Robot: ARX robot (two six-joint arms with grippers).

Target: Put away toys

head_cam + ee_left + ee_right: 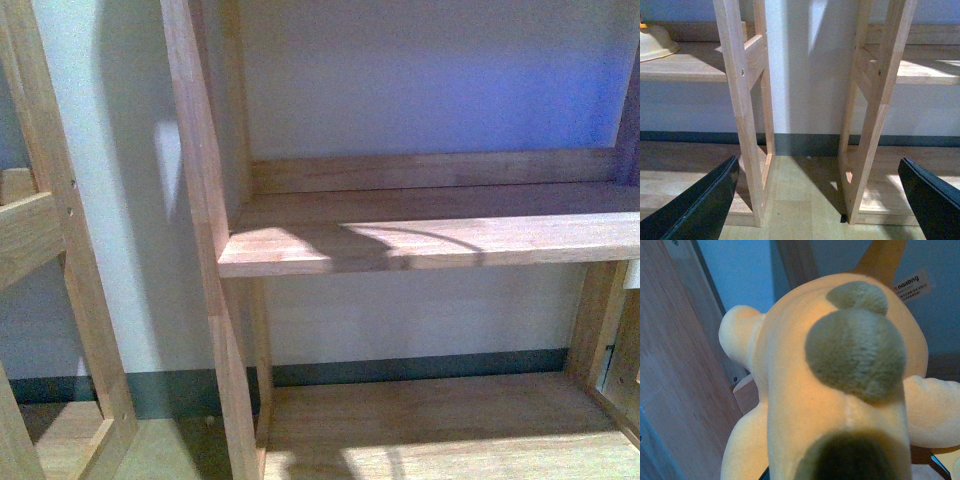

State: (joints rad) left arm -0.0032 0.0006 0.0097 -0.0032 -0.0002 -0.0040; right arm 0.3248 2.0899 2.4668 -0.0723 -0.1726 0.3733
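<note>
The plush animal [840, 390] fills the right wrist view, its olive-brown patches at twelve o'clock, a printed fabric tag [912, 286] at one o'clock, wooden shelf boards [675, 365] at nine o'clock. Whether the right claw grips it cannot be told. The left gripper [820, 200] hangs low before two shelf uprights [740, 110], fingers [705, 205] spread wide, holding nothing. The front view shows only bare shelves [430, 240].
</note>
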